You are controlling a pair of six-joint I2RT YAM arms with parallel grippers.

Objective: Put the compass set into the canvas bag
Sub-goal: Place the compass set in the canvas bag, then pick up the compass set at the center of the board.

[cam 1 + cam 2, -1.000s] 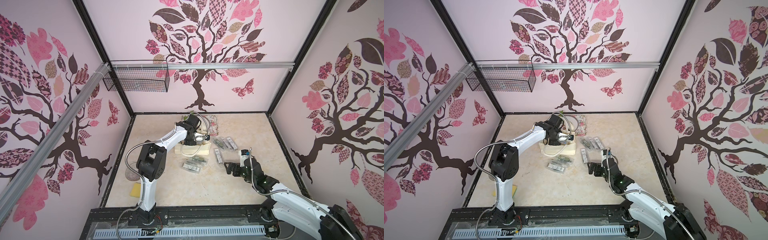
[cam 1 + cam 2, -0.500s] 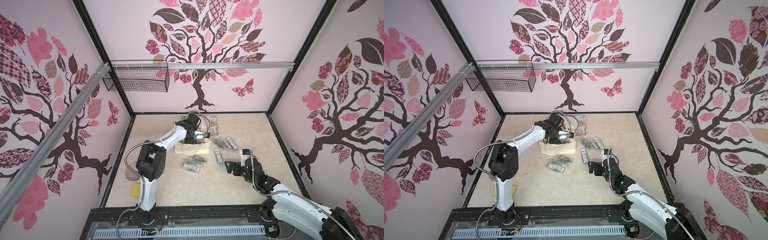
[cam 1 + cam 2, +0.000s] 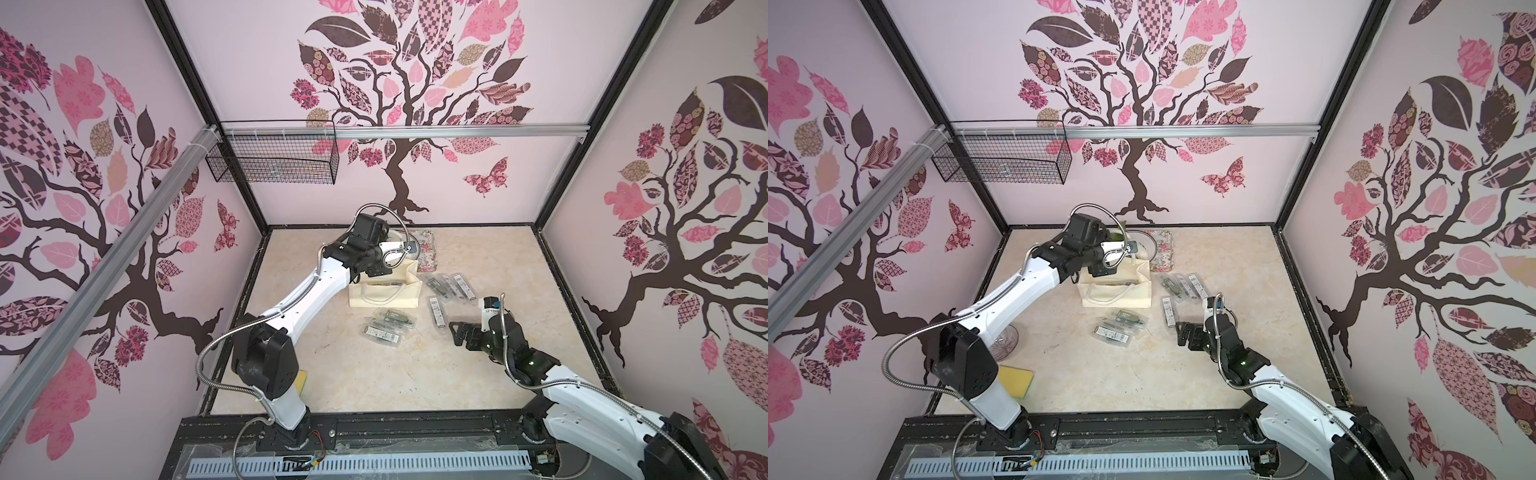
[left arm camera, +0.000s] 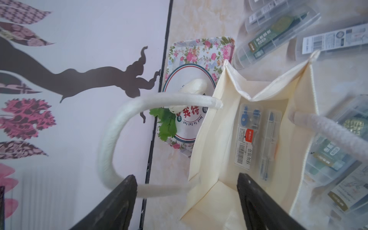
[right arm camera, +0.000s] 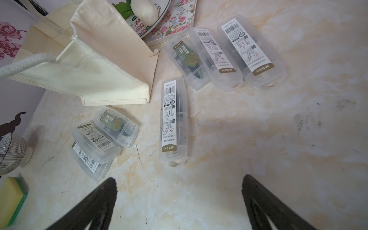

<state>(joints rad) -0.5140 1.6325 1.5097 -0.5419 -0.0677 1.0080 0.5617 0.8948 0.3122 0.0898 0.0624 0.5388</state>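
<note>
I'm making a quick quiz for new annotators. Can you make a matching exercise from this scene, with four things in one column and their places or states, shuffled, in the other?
Things:
1. red-labelled compass set
2. yellow sponge
3. floral tray
4. right gripper

Places or states:
a. behind the canvas bag, by the back wall
b. lying flat on the bag's floor
c. open, over bare tabletop
d. beside the striped bowl

Pairs: 1-b, 2-d, 3-a, 4-c
</note>
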